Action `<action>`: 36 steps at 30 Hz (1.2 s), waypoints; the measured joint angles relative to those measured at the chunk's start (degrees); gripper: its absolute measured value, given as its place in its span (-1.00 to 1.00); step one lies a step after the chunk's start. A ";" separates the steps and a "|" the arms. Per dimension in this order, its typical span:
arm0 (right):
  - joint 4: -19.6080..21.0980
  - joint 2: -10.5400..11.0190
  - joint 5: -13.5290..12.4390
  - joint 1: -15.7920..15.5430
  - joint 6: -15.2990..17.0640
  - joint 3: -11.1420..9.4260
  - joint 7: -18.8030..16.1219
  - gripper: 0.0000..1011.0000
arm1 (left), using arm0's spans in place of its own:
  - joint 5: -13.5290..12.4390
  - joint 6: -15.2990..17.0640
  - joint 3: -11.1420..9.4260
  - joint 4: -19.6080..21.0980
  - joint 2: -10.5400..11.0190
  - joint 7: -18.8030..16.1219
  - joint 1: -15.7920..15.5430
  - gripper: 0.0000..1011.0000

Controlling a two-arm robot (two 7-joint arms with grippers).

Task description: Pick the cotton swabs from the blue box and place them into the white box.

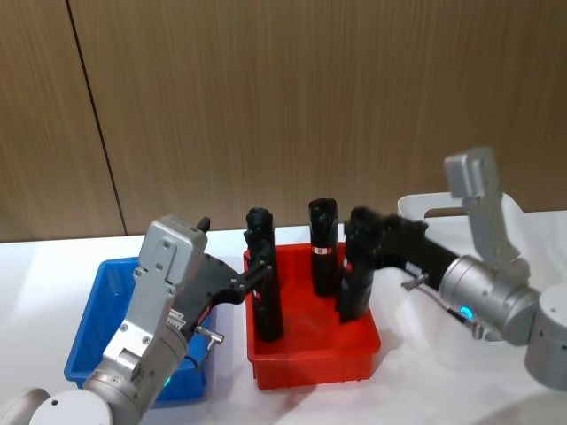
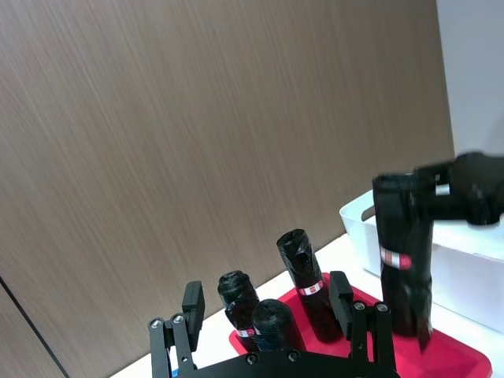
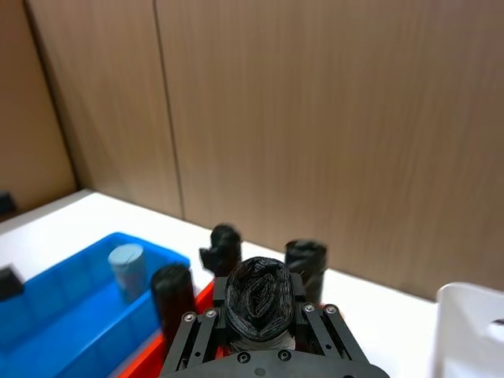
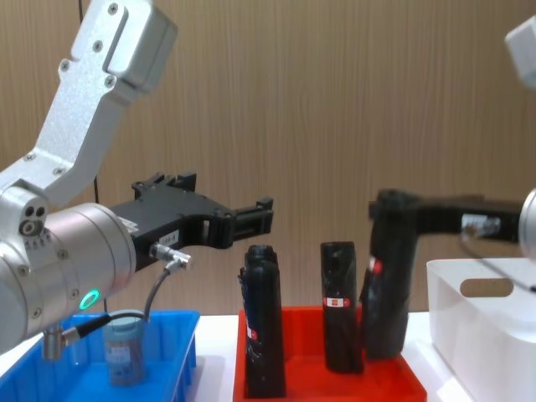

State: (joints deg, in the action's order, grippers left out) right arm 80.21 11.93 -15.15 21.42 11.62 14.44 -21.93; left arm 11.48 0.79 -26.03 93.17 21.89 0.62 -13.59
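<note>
Before a wood-panelled wall (image 1: 283, 106), the right gripper (image 4: 394, 219) clamped a black roll (image 4: 387, 285) over the red bin (image 1: 314, 359) at frame centre. The left gripper (image 2: 268, 311) hung spread wide. One cotton swab jar (image 4: 124, 347) stood in the blue box (image 4: 180, 352), lower left; the white box (image 4: 481, 335) sat right.

A brown wood-grain panelled wall (image 1: 292, 106) rose directly behind the white desk (image 1: 53, 266), dark vertical seams dividing its panels. Even, soft light fell across the wall and the desk below it.
</note>
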 joint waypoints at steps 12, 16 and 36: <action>2.43 1.88 -0.71 1.37 -1.10 -2.91 4.56 -0.22 | 0.00 0.00 0.00 0.00 0.00 0.00 0.00 0.99; 2.59 2.57 0.03 1.97 -1.57 -3.83 5.80 -0.22 | 0.00 0.00 0.00 0.00 0.00 0.00 0.00 0.99; -6.68 4.59 5.40 6.65 -3.51 -6.35 8.06 -0.22 | 0.00 0.00 0.00 0.00 0.00 0.00 0.00 0.99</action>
State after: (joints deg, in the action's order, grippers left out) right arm 73.53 16.52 -9.75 28.07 8.11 8.10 -13.87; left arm 11.48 0.80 -26.02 93.18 21.89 0.62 -13.59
